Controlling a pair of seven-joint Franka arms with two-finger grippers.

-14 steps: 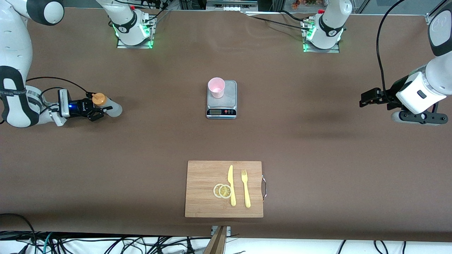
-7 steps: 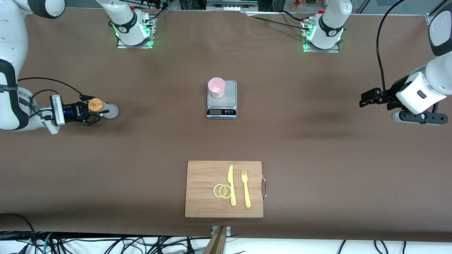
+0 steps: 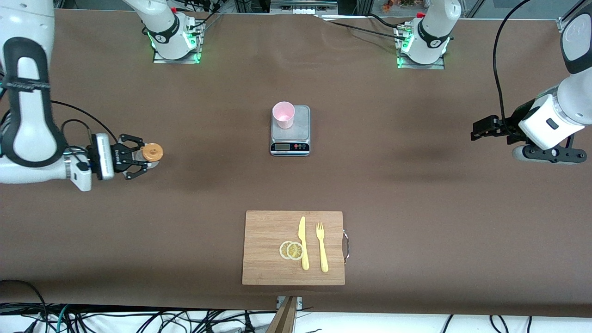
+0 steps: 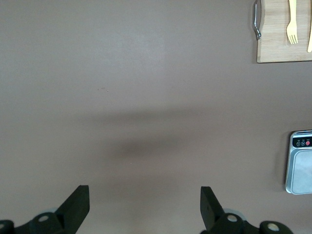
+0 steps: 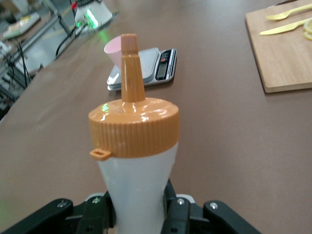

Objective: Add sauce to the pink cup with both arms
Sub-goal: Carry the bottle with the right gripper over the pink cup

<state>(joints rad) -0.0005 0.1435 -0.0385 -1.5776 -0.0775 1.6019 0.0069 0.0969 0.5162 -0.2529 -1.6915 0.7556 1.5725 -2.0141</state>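
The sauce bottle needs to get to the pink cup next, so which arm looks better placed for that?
The right arm, probably. Its claw is shut on the sauce bottle, upright, toward its end of the table. The left claw hangs open and empty; the pink cup stands on the scale.

A brown table covering (image 3: 416,194) spans nearly the whole front view, lit evenly from above with soft shadows. Beyond its 12 o'clock edge stand metal frame members (image 3: 303,5) and equipment racks. Two mounting plates (image 3: 175,58) glow green at about 11 and 1 o'clock. Along the 6 o'clock edge, tangled black cables (image 3: 138,319) lie on a pale floor (image 3: 393,323). A wooden strut (image 3: 287,314) projects at 6 o'clock.
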